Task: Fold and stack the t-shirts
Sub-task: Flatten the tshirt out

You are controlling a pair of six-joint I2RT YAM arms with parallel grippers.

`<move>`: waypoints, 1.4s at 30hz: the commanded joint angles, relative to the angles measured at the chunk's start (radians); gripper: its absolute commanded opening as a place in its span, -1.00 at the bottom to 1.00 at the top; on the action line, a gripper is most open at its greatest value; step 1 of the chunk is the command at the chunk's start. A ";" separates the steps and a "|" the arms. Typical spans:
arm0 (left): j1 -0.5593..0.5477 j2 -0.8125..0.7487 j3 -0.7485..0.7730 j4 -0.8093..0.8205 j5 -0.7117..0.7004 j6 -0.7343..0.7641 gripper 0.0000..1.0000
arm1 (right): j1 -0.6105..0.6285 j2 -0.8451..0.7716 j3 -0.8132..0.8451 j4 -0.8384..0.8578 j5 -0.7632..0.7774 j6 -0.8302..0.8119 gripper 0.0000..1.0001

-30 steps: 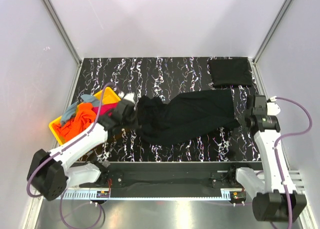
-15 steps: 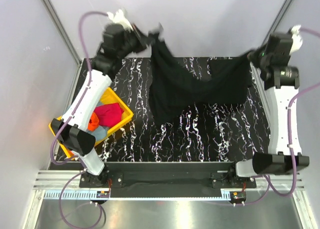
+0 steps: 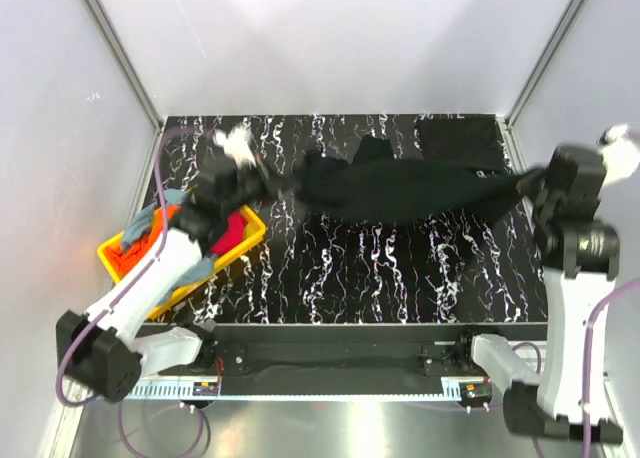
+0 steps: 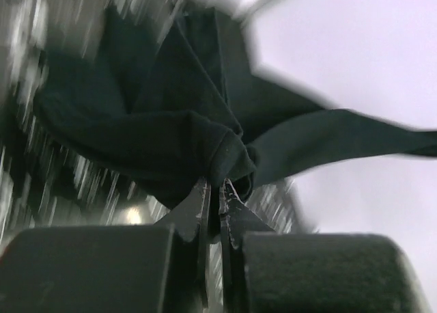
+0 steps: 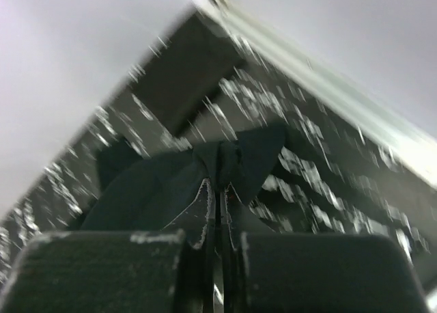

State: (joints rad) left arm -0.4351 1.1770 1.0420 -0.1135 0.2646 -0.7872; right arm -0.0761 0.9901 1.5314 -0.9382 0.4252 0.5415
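Note:
A black t-shirt (image 3: 395, 188) hangs stretched between my two grippers above the far half of the black marbled table (image 3: 380, 268). My left gripper (image 3: 270, 183) is shut on its left end, seen bunched at the fingertips in the left wrist view (image 4: 229, 159). My right gripper (image 3: 528, 186) is shut on its right end, also bunched in the right wrist view (image 5: 225, 159). A folded black t-shirt (image 3: 458, 143) lies flat at the far right corner. Both wrist views are motion-blurred.
A yellow bin (image 3: 190, 240) with red, orange and blue-grey clothes stands at the left edge, under my left arm. White enclosure walls surround the table on three sides.
Both arms have come back from the back wall. The black t-shirt, which hung in the air, is now stretched out sideways over the table.

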 commanded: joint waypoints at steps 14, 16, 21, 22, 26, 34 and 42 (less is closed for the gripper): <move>-0.218 -0.208 -0.559 -0.138 -0.255 0.051 0.01 | -0.004 -0.147 -0.602 -0.108 -0.080 0.408 -0.42; -0.232 -0.176 -0.433 -0.251 -0.336 0.142 0.05 | -0.004 -0.139 -0.587 -0.090 -0.095 0.405 -0.08; -0.303 -0.031 -0.208 -0.380 -0.440 0.252 0.11 | -0.004 -0.120 -0.548 -0.080 -0.109 0.382 0.03; -0.313 0.019 -0.189 -0.379 -0.427 0.272 0.11 | -0.004 -0.122 -0.550 -0.082 -0.120 0.383 0.04; -0.332 0.189 -0.102 -0.379 -0.381 0.347 0.13 | -0.004 -0.110 -0.597 -0.076 -0.189 0.423 0.05; -0.376 0.406 -0.023 -0.385 -0.395 0.353 0.13 | -0.004 -0.117 -0.691 -0.004 -0.255 0.429 0.04; -0.384 0.467 0.016 -0.379 -0.398 0.388 -0.14 | -0.004 -0.071 -0.755 0.038 -0.272 0.475 0.04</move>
State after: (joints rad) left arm -0.8150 1.6508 1.0107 -0.5037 -0.1032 -0.4244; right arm -0.0769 0.8959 0.7868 -0.9348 0.1623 0.9707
